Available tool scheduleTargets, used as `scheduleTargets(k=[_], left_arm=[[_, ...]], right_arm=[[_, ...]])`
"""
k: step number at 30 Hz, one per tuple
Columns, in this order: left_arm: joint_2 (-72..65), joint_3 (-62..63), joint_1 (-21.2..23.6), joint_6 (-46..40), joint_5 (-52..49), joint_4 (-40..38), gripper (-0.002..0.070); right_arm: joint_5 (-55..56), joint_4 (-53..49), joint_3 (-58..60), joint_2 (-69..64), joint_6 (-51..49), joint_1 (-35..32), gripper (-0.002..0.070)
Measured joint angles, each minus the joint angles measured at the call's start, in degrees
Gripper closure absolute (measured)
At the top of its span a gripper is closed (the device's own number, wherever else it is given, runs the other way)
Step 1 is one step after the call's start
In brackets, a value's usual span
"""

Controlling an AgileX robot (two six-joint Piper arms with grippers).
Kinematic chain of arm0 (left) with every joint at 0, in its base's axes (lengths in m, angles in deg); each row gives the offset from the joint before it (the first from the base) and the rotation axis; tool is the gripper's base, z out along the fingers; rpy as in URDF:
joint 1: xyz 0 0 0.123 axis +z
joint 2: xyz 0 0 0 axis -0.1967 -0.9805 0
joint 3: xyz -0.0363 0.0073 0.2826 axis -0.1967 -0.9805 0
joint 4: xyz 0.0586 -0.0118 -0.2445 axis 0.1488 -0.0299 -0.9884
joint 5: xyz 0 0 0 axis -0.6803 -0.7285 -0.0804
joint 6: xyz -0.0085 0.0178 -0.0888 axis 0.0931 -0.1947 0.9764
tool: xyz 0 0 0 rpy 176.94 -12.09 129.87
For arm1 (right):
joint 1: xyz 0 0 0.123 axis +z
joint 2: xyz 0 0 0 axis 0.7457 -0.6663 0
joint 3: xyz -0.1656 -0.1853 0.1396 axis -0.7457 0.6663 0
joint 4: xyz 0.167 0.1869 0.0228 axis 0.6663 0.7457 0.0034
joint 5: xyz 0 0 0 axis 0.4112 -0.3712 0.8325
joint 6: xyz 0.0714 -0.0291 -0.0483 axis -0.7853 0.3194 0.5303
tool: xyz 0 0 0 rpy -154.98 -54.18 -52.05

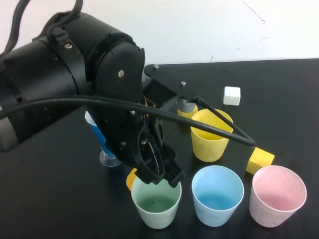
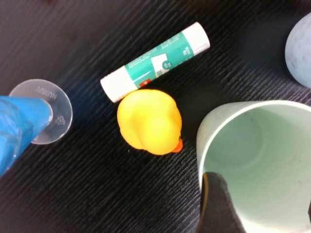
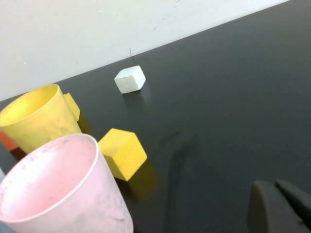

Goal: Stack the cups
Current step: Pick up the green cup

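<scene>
Cups (image 1: 217, 194) upright, unstacked; left gripper (image 1: 164, 175) over the green cup (image 1: 156, 203); right gripper (image 3: 279, 206) apart.

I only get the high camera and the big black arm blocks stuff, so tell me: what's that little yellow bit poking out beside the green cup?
Observer: A yellow rubber duck, sitting on the table next to the green cup.
Operator: I see the left gripper open at that cup's rim. Anything else hiding under the arm?
Observer: Yes, a white and green tube lies flat right by the duck.
Operator: Where's the other hand?
Observer: The right gripper is shut, over bare table, apart from the pink cup.
</scene>
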Motion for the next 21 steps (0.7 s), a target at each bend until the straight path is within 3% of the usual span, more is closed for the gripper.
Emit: scheduleTargets(k=[18, 21], left_arm=[[-8.9, -0.1, 0.0, 0.3, 3.0, 1.7, 0.0314], [-11.0, -0.1, 0.0, -0.3, 3.0, 1.7, 0.0371]], right_arm=[[-1.5, 1.9, 0.0, 0.0, 0.5, 0.0, 0.0678], [-1.5, 1.9, 0.0, 0.0, 0.6, 0.0, 0.0678]])
